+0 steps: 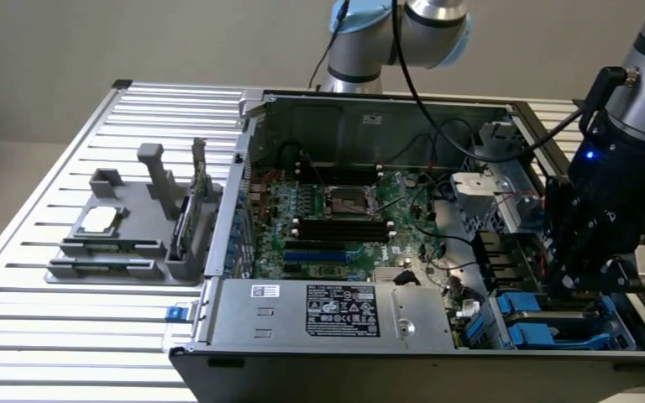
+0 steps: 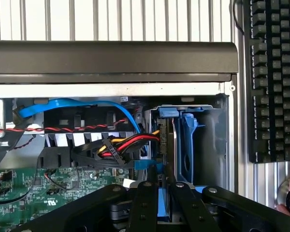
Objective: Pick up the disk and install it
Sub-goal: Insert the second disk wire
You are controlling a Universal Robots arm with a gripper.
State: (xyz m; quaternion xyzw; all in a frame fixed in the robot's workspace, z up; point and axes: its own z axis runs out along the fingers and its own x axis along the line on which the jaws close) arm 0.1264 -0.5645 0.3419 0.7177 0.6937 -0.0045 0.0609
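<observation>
I see the gripper (image 1: 574, 281) low inside the computer case (image 1: 334, 344), at the drive bay (image 2: 203, 140) in the corner. Its fingers (image 2: 144, 208) are closed on the disk (image 2: 163, 205), which stands on edge between them, already partly inside the blue bay.

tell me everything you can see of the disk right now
The disk stands on edge in the drive bay at the corner of the open computer case, seen edge-on as a thin dark slab with a blue plastic carrier around it. Blue bay rails sit beside it. The claw, nearly closed, sits right over its near edge; whether it grips it is unclear.
</observation>
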